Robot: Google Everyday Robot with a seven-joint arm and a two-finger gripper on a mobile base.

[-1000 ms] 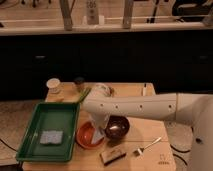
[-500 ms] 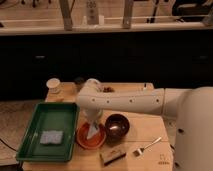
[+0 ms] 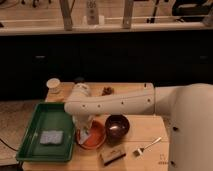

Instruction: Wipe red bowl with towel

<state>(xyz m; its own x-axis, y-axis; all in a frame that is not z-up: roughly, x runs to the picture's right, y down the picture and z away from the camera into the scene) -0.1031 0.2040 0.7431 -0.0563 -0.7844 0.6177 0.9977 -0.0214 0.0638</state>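
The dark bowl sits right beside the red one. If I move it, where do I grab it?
Take the dark bowl by its right rim, coming straight down and pinching the wall: it stands upright and open. Its left side is close to the red bowl, where the gripper is down over the dish, so that side looks blocked.

There are 2 bowls: 1 red bowl [image 3: 98, 142] and 1 dark bowl [image 3: 117, 128]. There is 1 green tray [image 3: 39, 120], 1 sponge [image 3: 51, 136], 1 fork [image 3: 148, 146], 1 pale cup [image 3: 53, 85] and 1 towel [image 3: 86, 135]. 1 gripper [image 3: 83, 128] is low over the red bowl's left side.
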